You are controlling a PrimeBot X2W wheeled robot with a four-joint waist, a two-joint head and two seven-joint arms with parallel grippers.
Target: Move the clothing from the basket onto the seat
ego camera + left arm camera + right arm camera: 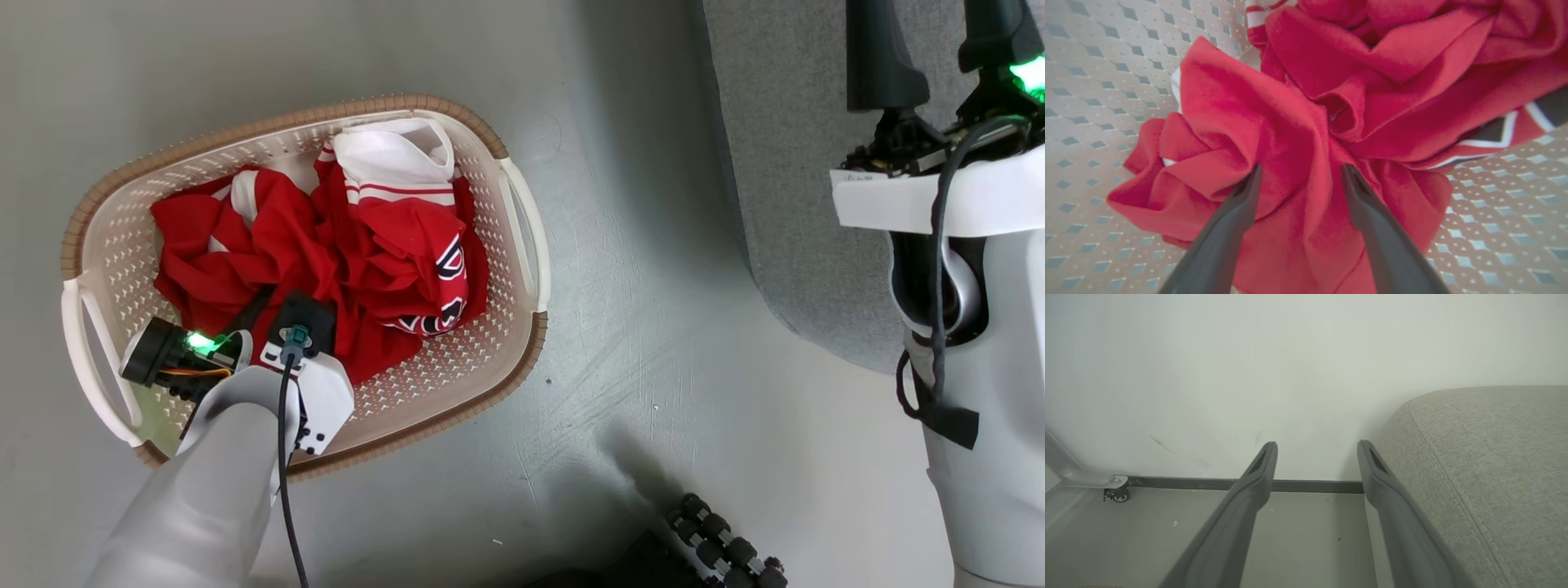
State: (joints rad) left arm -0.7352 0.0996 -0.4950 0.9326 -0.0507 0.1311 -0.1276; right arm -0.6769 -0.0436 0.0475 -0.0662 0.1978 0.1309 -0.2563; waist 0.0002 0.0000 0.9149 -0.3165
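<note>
Grey, smooth flooring (637, 343) is seen under everything, with a pale wall (1290, 355) behind. On the robot's right the seat (784, 163) is found, a broad grey upholstered mass whose rounded corner lies close to the right gripper (1316, 451). That gripper's fingers are held apart with nothing between them. Well apart, on the left, the basket (114, 245) is set on the floor. The clothing (343, 245) is heaped inside it: crumpled red jerseys, a white piece (392, 151) at the far side, and black white-edged lettering (451, 261) folded toward the seat side. The left gripper (1298, 175) is placed in the near end of the heap. Its fingers are spread and the tips pressed against red cloth, with a raised ridge of fabric bulging between them — not yet pinched.

The clothing is judged light, limp and fairly slick, so no shape will be kept once it is lifted — it is likely to hang and trail. The bunched ridge between the tips is judged the best hold, since several layers are gathered there. A single edge could be slipped from, and neighbouring garments may be dragged along.
</note>
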